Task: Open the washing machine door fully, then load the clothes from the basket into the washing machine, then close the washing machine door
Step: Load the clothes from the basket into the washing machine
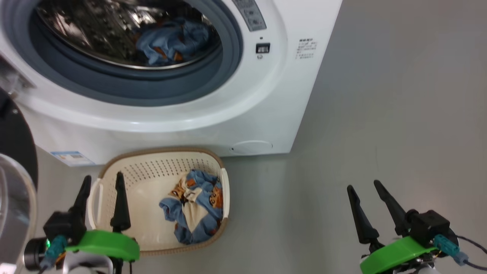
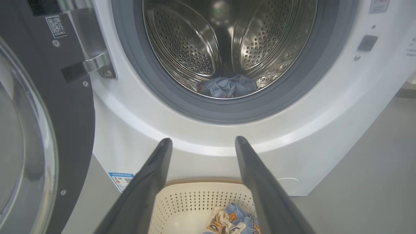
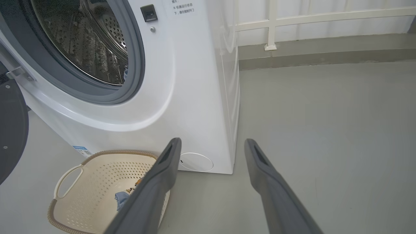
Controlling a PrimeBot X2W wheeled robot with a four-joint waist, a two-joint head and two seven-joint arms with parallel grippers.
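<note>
basket (image 1: 144,177) beside washing machine (image 1: 266,106), open floor (image 1: 388,133) (right)

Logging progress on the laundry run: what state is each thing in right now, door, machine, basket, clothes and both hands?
Round black-rimmed glass washing machine door: swung open to the left.
Big white front-loading washing machine: holds one crumpled light-blue garment.
Cream perforated plastic basket: upright on grey floor, one bundled light-blue printed garment inside.
Left hand: open, empty.
Right hand: open, empty.
</note>
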